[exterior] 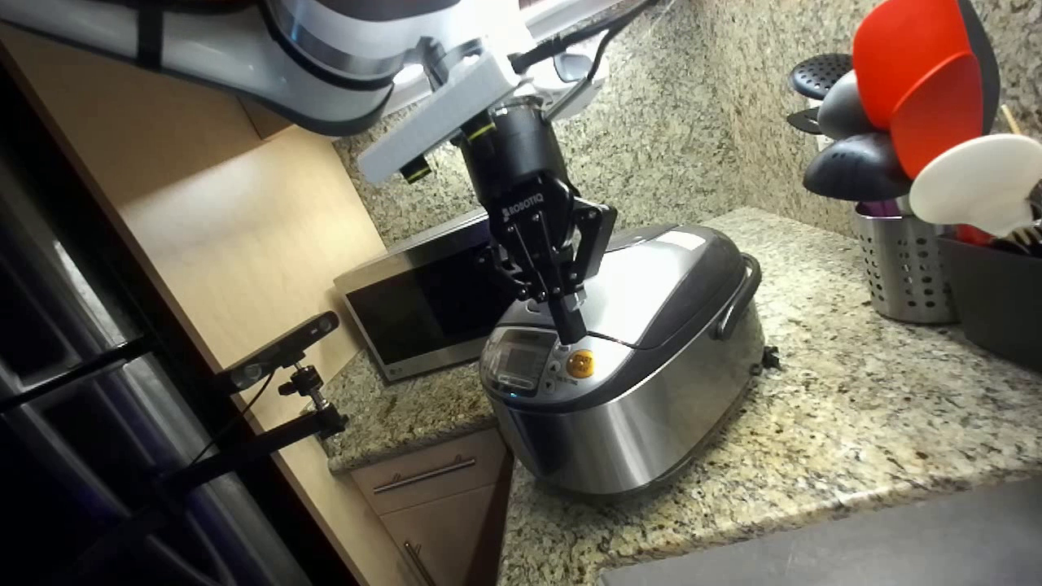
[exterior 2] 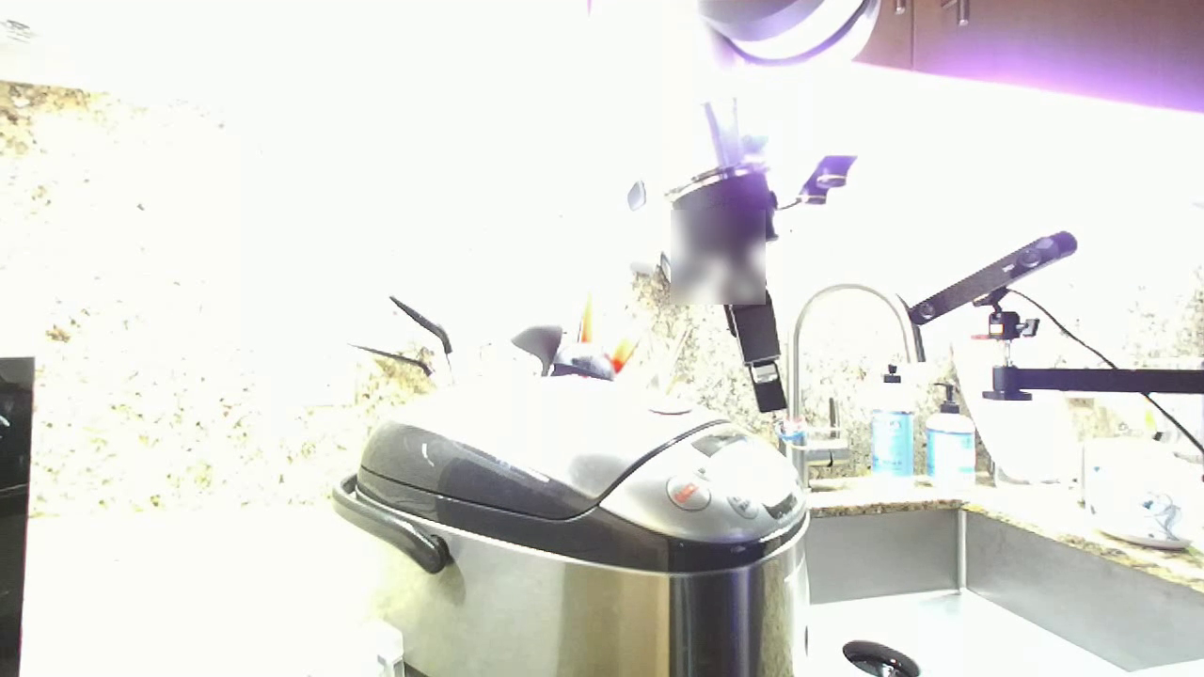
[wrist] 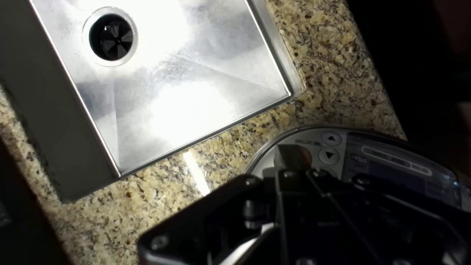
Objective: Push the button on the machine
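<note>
The machine, a rounded silver-grey rice cooker, stands on the counter in both exterior views [exterior: 643,431] [exterior 2: 546,602]. Its control panel has a display [exterior: 521,360], small arrow buttons and an orange round button [exterior: 581,363]. That button looks reddish in an exterior view [exterior 2: 688,493]. My gripper [exterior: 570,321] is shut and empty and points down over the panel. In an exterior view its tips [exterior 2: 768,390] hang above the panel, apart from it. In the wrist view the tips [wrist: 292,157] cover most of the orange button [wrist: 306,156], and the gripper body hides the lid.
A boxy silver oven [exterior: 423,305] stands behind the cooker. Utensil holders [exterior: 905,268] stand along the wall. A sink [wrist: 206,110] lies beside the cooker, with a faucet [exterior 2: 798,357] and soap bottles [exterior 2: 892,432]. A camera on an arm [exterior 2: 997,277] juts in.
</note>
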### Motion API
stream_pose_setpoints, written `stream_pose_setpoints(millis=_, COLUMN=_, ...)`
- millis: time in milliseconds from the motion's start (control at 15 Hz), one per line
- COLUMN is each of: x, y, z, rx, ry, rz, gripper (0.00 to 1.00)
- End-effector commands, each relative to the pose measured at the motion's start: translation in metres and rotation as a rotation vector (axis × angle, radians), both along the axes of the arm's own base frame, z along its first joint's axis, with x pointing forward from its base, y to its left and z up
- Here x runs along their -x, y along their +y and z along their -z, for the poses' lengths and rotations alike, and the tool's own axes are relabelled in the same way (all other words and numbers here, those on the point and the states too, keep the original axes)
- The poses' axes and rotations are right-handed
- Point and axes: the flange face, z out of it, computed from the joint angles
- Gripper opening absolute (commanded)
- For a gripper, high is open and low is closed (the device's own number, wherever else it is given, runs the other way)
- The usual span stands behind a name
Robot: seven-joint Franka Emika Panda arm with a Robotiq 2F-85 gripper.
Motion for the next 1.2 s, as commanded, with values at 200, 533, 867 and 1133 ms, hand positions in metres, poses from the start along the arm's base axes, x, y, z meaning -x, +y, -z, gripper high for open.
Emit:
stream_pose_setpoints(millis=200, x=0.010, y=0.007, z=-0.018, rx=0.022, ry=-0.025, rz=-0.034, gripper=0.00)
stream_pose_setpoints(millis=533, x=0.014, y=0.003, z=-0.010, rx=0.039, ry=0.008, rz=-0.023, gripper=0.00)
stream_pose_setpoints(millis=867, x=0.013, y=0.003, z=-0.002, rx=0.061, ry=0.036, rz=-0.032, gripper=0.00)
stream_pose_setpoints(millis=1133, x=0.012, y=0.004, z=0.000, rx=0.085, ry=0.054, rz=-0.051, gripper=0.00)
